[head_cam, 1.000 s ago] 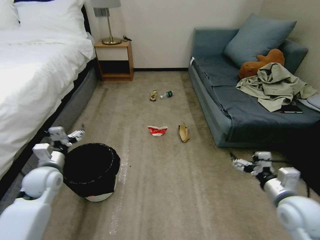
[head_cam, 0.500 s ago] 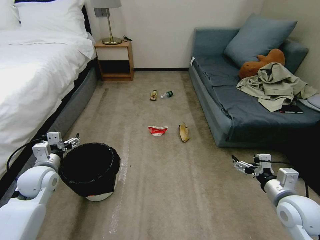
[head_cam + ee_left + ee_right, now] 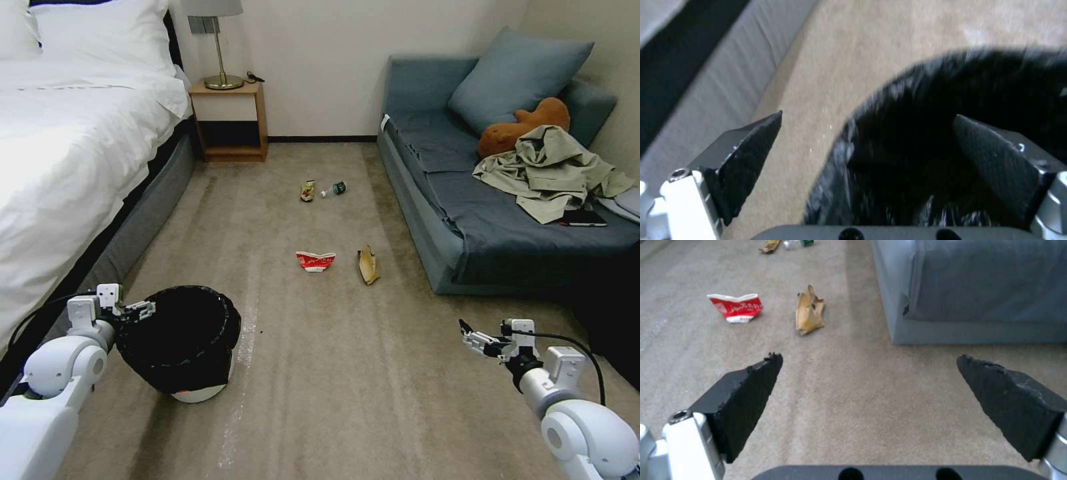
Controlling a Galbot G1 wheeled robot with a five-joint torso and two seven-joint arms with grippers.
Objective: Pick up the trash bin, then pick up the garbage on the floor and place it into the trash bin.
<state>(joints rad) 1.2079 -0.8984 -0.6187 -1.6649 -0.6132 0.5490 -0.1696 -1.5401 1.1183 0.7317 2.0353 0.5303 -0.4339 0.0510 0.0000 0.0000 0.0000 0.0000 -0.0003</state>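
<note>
Even, soft indoor light fills the room, and the white quilted bed (image 3: 67, 133) glares, nearly washed out. The left wrist view is motion-blurred, smearing the round white bin's black plastic liner (image 3: 951, 133). Straight lines bow slightly toward the head view's edges.

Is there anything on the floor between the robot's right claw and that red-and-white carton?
No. In the right wrist view, bare carpet runs from the open right gripper to the red-and-white carton; the tan paper scrap lies beside it.

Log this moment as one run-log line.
left gripper: open, straddling trash bin rim | right gripper: open, idle above carpet | garbage: on floor
</note>
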